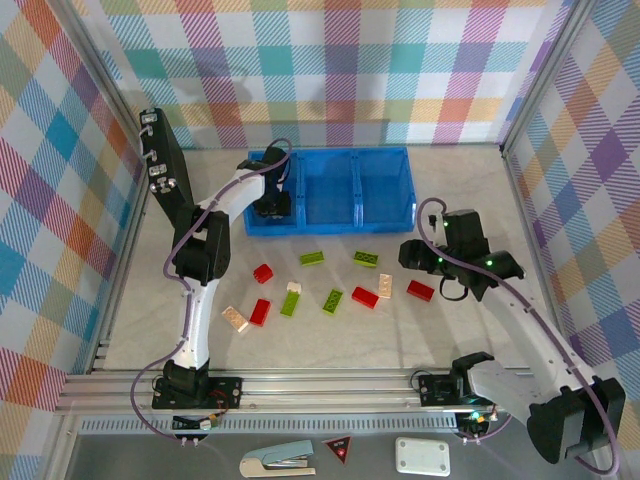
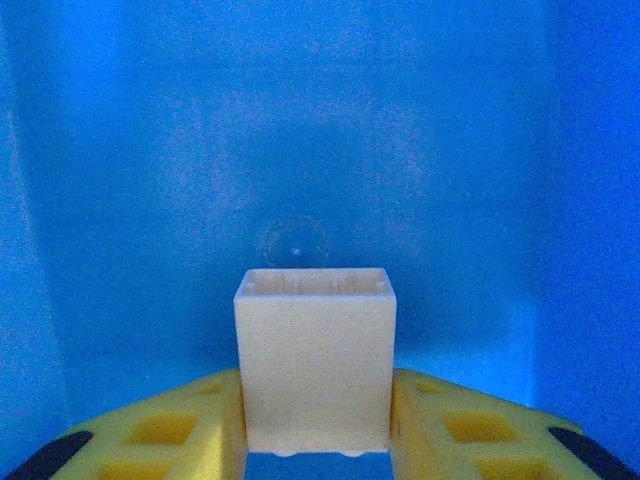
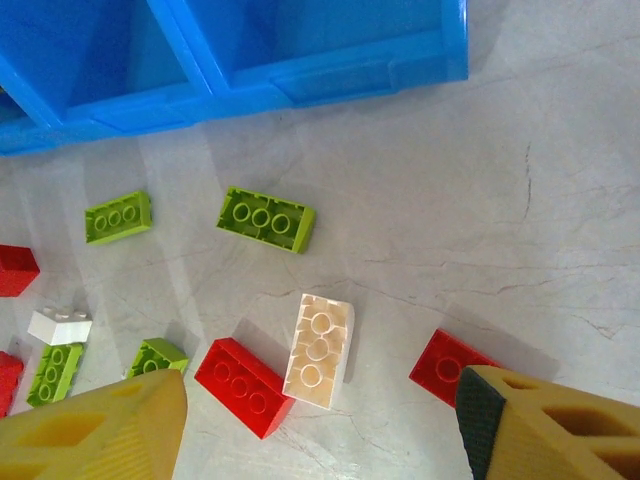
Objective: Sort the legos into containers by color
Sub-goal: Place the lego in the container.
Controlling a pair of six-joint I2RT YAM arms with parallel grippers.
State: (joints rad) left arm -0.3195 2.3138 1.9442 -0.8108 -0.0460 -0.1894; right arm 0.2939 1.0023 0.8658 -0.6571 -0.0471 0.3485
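Observation:
My left gripper [image 2: 315, 435] is letting go of a cream lego [image 2: 315, 360], upright between the yellow fingers [image 2: 170, 430] low inside the left compartment [image 2: 300, 150] of the blue tray [image 1: 383, 187]. In the top view that gripper [image 1: 270, 206] reaches into the tray's left end. My right gripper [image 3: 320, 440] hangs open above the table, nothing between its fingers. Below it lie a cream lego [image 3: 320, 350] studs down, a red one [image 3: 243, 387] touching it, and another red one [image 3: 450, 365]. Green legos [image 3: 265, 218] [image 3: 118, 217] lie nearer the tray.
More legos lie scattered in front of the tray: red [image 1: 263, 273] [image 1: 260, 312], green [image 1: 332, 300] [image 1: 291, 303], cream [image 1: 235, 319]. A flat black panel [image 1: 165, 165] leans at the back left. Checked walls enclose the table.

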